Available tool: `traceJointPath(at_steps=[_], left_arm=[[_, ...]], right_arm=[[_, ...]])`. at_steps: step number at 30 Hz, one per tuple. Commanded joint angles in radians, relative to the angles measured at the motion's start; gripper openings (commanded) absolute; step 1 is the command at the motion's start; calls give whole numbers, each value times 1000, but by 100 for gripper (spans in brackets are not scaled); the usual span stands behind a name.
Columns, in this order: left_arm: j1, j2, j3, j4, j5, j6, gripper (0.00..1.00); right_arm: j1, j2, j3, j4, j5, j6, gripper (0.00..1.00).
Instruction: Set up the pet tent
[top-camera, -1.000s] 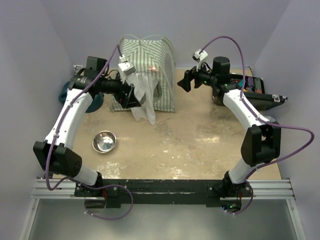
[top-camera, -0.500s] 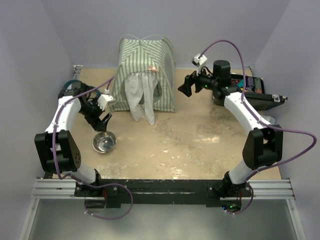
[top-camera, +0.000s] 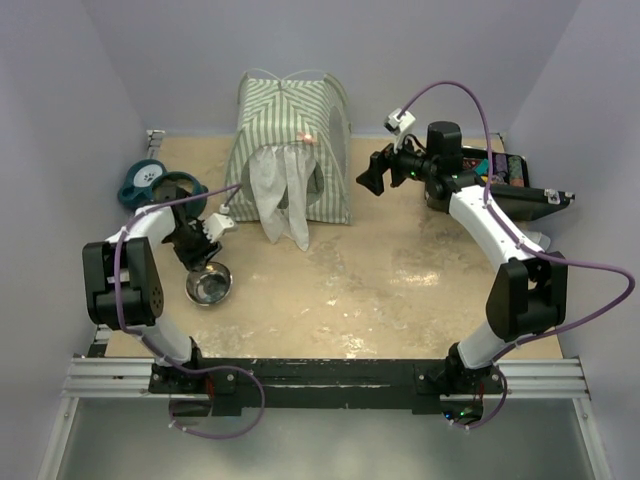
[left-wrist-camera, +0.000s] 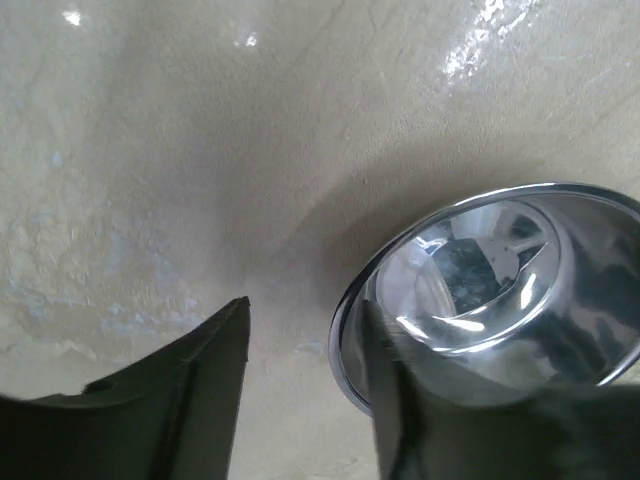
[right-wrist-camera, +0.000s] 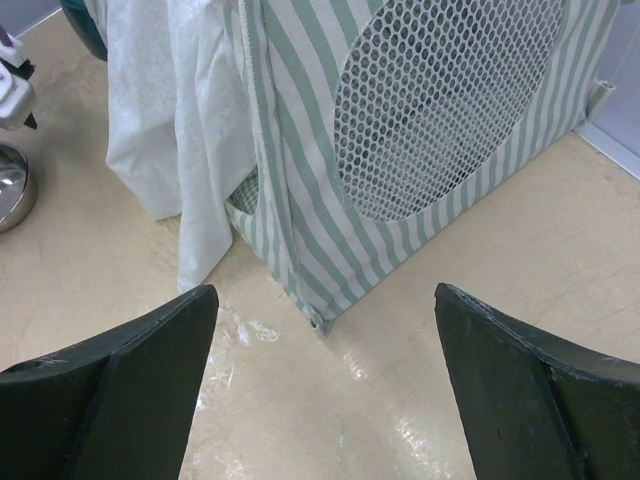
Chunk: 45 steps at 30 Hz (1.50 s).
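Note:
The pet tent (top-camera: 290, 140) stands upright at the back of the table, green-and-white striped, with white flaps (top-camera: 280, 200) hanging over its front. In the right wrist view its mesh window (right-wrist-camera: 440, 100) and white flap (right-wrist-camera: 170, 120) fill the top. My right gripper (top-camera: 368, 172) (right-wrist-camera: 325, 290) hovers open just right of the tent, holding nothing. My left gripper (top-camera: 205, 258) (left-wrist-camera: 305, 305) is low over a steel bowl (top-camera: 208, 285) (left-wrist-camera: 500, 290), partly closed, one finger inside the rim and one outside, with a gap left to the rim.
A teal pet item (top-camera: 150, 185) lies at the far left beside the tent. A black tray (top-camera: 515, 180) with small things sits at the right edge. The steel bowl (right-wrist-camera: 10, 195) also shows at the left edge of the right wrist view.
My left arm swung away from the tent's front flaps, down and left to the steel bowl, and its jaws narrowed around the rim. The right arm barely moved.

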Motion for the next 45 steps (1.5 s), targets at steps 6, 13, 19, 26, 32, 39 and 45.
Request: traceJointPath(at_steps=[6, 13, 19, 26, 32, 39, 45], left_arm=[[23, 46, 253, -120, 167, -204, 0], [123, 230, 751, -186, 54, -394, 0], [174, 557, 1312, -303, -75, -538, 0], [180, 618, 1262, -209, -124, -707, 0], [198, 667, 1233, -212, -93, -801, 0], [215, 666, 1206, -214, -164, -786, 51], [209, 585, 1200, -162, -138, -730, 63]], right_arm=[[-1, -29, 29, -14, 9, 11, 94], [-1, -14, 43, -9, -8, 23, 94], [0, -17, 23, 8, -10, 38, 94], [-1, -34, 2, 13, -2, 37, 94], [-1, -13, 23, -7, -7, 23, 94], [-1, 4, 44, -30, -10, 5, 94], [-1, 4, 32, -26, -25, 9, 94]])
